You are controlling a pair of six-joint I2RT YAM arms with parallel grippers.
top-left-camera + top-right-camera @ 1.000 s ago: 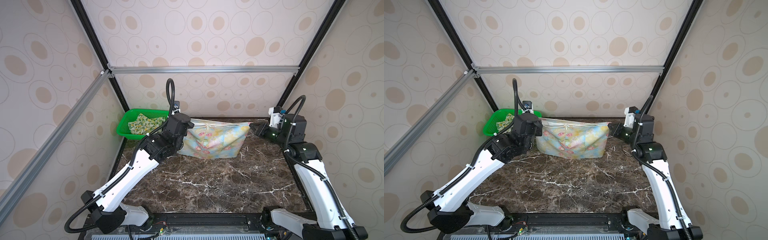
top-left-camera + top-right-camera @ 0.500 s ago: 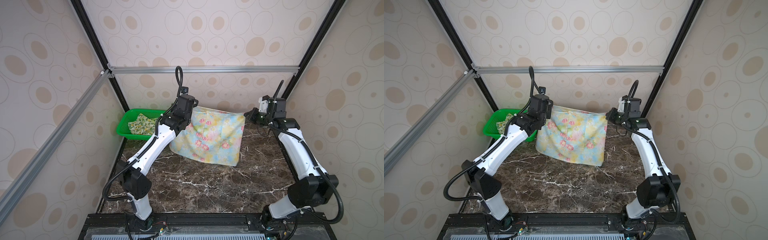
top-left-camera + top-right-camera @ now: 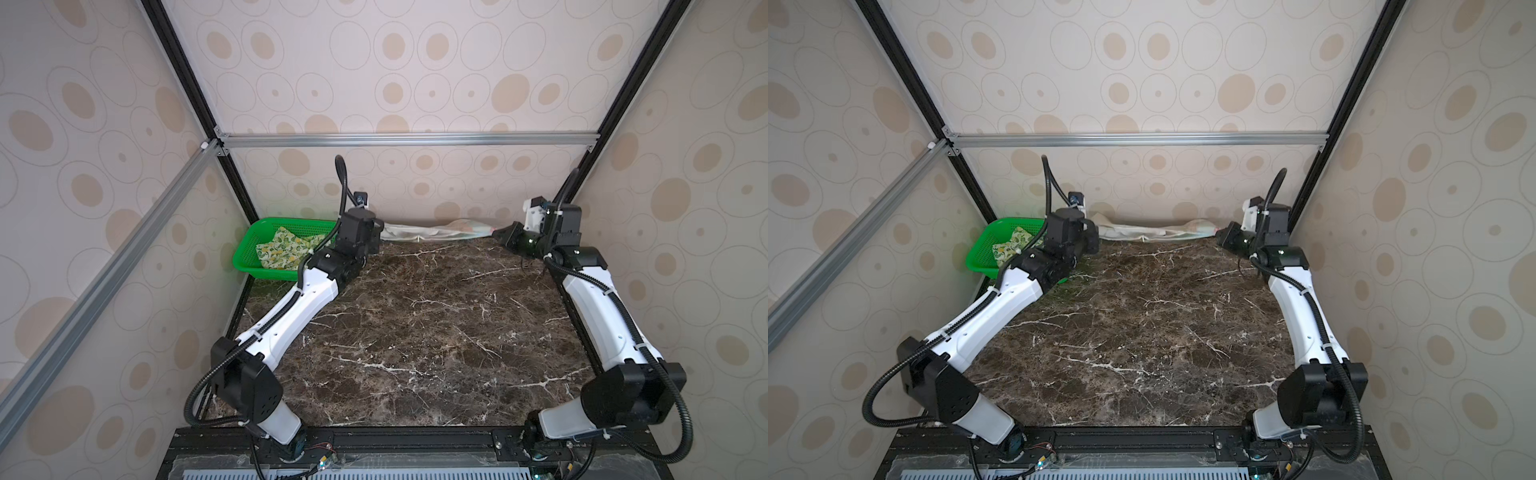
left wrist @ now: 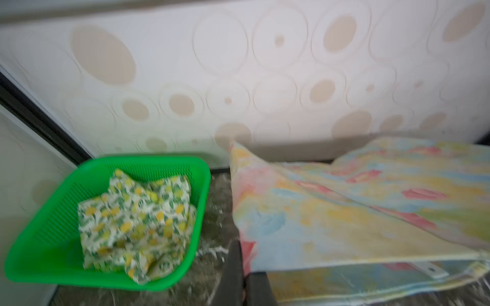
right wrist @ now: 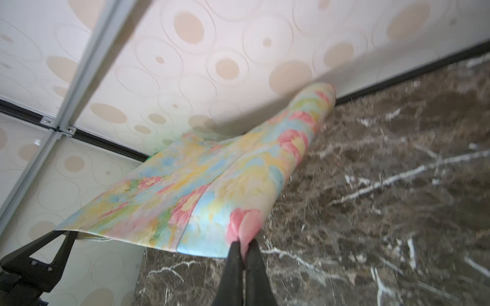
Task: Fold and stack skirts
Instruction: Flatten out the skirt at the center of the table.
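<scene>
We are bringing the floral skirt (image 3: 432, 232) down to the far edge of the bench (image 3: 415, 332). Half a second ago it was hanging high like a curtain; now it is stretching low and nearly flat between our arms. The left gripper (image 4: 242, 254) and the right gripper (image 5: 242, 245) are both clenching its corners (cloth pinched in each wrist view). We are judging that the laying-out is only beginning. The lemon skirt (image 3: 286, 249) is lying crumpled in the green basket (image 3: 245, 259) by the far left corner.
</scene>
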